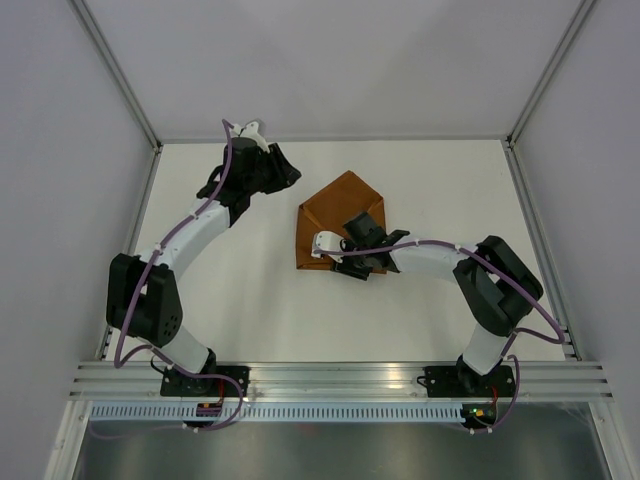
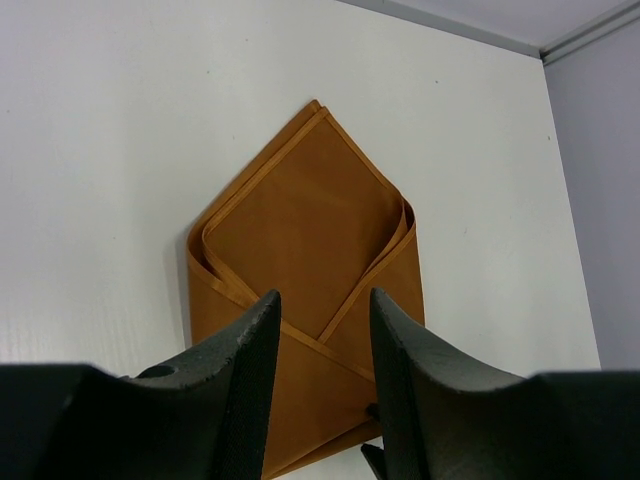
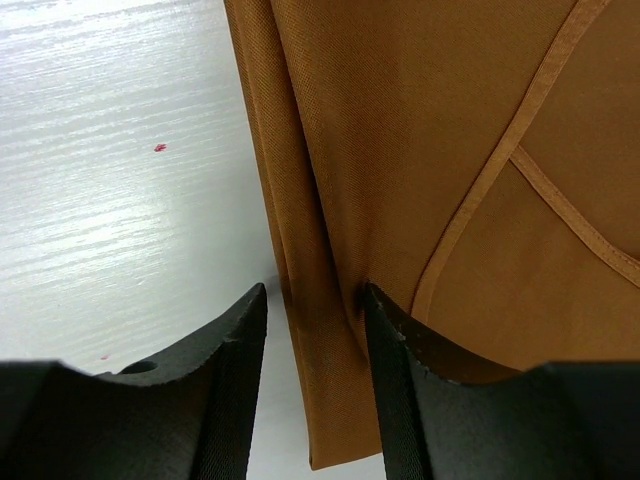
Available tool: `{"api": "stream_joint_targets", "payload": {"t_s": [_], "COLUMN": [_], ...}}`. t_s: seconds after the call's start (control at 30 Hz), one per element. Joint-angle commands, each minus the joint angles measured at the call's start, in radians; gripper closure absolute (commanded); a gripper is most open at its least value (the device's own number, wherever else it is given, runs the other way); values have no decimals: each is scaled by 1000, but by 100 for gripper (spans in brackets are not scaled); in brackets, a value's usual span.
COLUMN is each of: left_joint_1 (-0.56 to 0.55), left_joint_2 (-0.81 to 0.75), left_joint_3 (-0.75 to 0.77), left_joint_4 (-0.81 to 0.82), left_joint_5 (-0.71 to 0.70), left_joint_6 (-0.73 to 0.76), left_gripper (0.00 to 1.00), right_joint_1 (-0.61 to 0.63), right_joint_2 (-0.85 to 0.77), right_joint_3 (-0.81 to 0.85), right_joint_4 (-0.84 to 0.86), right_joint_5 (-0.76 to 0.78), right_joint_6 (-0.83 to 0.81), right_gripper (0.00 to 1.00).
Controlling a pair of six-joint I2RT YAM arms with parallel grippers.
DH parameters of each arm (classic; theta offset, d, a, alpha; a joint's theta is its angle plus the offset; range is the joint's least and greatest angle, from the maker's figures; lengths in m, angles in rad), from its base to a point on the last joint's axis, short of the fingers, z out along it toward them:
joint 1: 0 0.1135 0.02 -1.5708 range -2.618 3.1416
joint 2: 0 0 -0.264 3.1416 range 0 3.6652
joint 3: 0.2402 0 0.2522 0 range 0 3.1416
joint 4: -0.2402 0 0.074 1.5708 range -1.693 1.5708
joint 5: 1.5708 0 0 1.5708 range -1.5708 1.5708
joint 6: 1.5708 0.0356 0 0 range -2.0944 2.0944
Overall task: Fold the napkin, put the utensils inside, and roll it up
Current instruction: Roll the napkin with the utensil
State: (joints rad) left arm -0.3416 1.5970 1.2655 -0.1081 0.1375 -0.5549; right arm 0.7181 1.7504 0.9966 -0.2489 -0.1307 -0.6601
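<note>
"Nearest your right wrist lens, what showed?"

"Two dark fingers (image 3: 232,370) of my right gripper (image 3: 315,290), low over the table (image 3: 120,200) and set moderately apart. A folded edge of the napkin (image 3: 400,150) ran between them. One finger lay against the cloth, and the other stood clear of it with white table showing in the gap. Nothing was clamped."

"And past those fingers?"

"Rust-orange cloth with hemmed flaps crossing over it filled one side. Bare table with a red speck (image 3: 160,148) filled the other."

"What about the other wrist?"

"My left gripper (image 2: 324,300) hung with its jaws parted about as far and nothing between them. Beyond the tips lay the napkin, flat on the table. Its side corners were folded inward and one pointed corner aimed away from me."

"Where did the napkin sit on the table overall?"

"From above it lay toward the far middle of the table, a little right of centre. My right gripper was over its near part. My left gripper sat off its far left corner, apart from the cloth."
</note>
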Motion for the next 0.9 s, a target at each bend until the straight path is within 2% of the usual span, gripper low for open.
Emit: {"api": "stream_joint_targets", "payload": {"t_s": [0.0, 0.17, 0.53, 0.6, 0.87], "left_joint_1": [1, -14, -45, -48, -53], "left_joint_2": [7, 18, -8, -31, -120], "left_joint_3": [-20, -72, -234, -277, -419], "left_joint_4": [50, 102, 284, 337, 502], "left_joint_5": [30, 28, 7, 2, -22], "left_joint_6": [42, 62, 119, 131, 171], "left_gripper": [54, 54, 54, 54, 60], "right_joint_1": [4, 4, 4, 1, -60], "right_joint_2": [14, 26, 34, 38, 54], "right_joint_3": [-33, -42, -87, -90, -53], "right_joint_4": [25, 31, 40, 39, -33], "right_joint_5": [6, 13, 23, 22, -76], "right_joint_6": [-13, -18, -32, -33, -33], "right_gripper": [51, 53, 70, 76, 85]}}
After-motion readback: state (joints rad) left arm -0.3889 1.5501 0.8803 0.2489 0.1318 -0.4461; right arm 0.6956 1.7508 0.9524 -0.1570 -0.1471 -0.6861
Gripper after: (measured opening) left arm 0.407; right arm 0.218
